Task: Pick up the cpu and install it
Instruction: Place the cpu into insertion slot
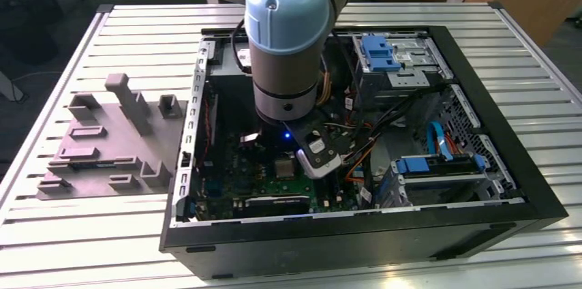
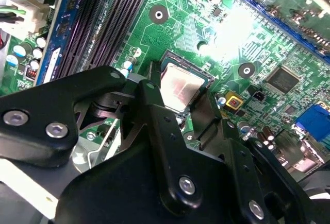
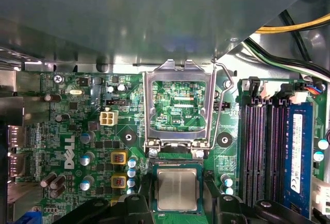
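— Where are you standing with this one?

— I am hanging inside the computer case point(image 1: 364, 248), over the motherboard point(image 3: 67, 131), and I am taking the retention frame point(image 3: 178, 74) as my marker. The cpu point(image 3: 177, 187) is lying flat in the socket just past that frame's hinge end, silver top up, and it is looking level to me. My gripper point(image 3: 178, 199) is straddling it there. I cannot tell whether I am clamping the chip or merely flanking it.

— So what are you calling done, and what is left?

— I am judging the pick-up and the carry done, and the seating done or nearly so. The frame is standing open, not yet folded over the chip, and the lever point(image 3: 224, 106) along the frame's side is sitting unlatched.

— And what are you counting?

— I am counting one case, one board, one memory stick point(image 3: 296, 157) well off to the frame's lever side, one frame, one lever and one cpu
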